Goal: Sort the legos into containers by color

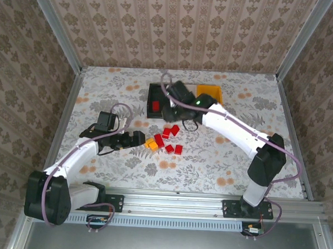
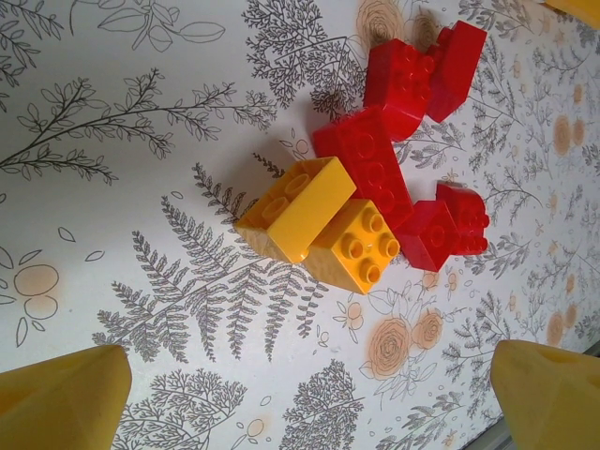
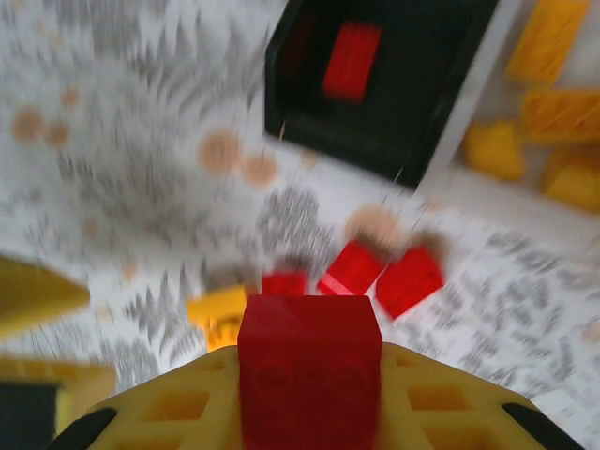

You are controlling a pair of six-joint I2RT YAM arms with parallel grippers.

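**Finding.** Your right gripper [image 1: 176, 114] is clamped on the held red brick [image 3: 309, 361]. In the right wrist view the brick sits squarely between the yellow fingers [image 3: 169, 412]. That view is blurred, so you cannot judge how deep the bite is.

**Position.** In the top view the right gripper hangs just beside the black bin [image 1: 155, 91], which lies at its 10 o'clock. One sorted red brick [image 1: 155, 106] lies inside that bin, so I judge it to be the destination for red. The orange-yellow bin [image 1: 213, 92] lies at the gripper's 2 o'clock. In the wrist view, yellow pieces [image 3: 553, 112] rest on something white at 3 o'clock of the black bin. This is probably the orange-yellow bin, but the blur forbids certainty.

**Left gripper** [image 1: 136, 139]. Its jaws stand wide apart and hold nothing. It sits at 9 o'clock of the loose pile [image 1: 168, 137], with two yellow bricks [image 2: 323, 225] nearest it.

**Recommendation for the step in hand, carry and release:**
- Lift clear of the bin wall before you cross it.
- Centre the brick over bare bin floor, not over the rim or on top of the sorted brick.
- Lower first, then part the jaws, since a brick dropped from height may bounce out.
- Hold the left arm off until the right arm is clear, because both work near the pile.
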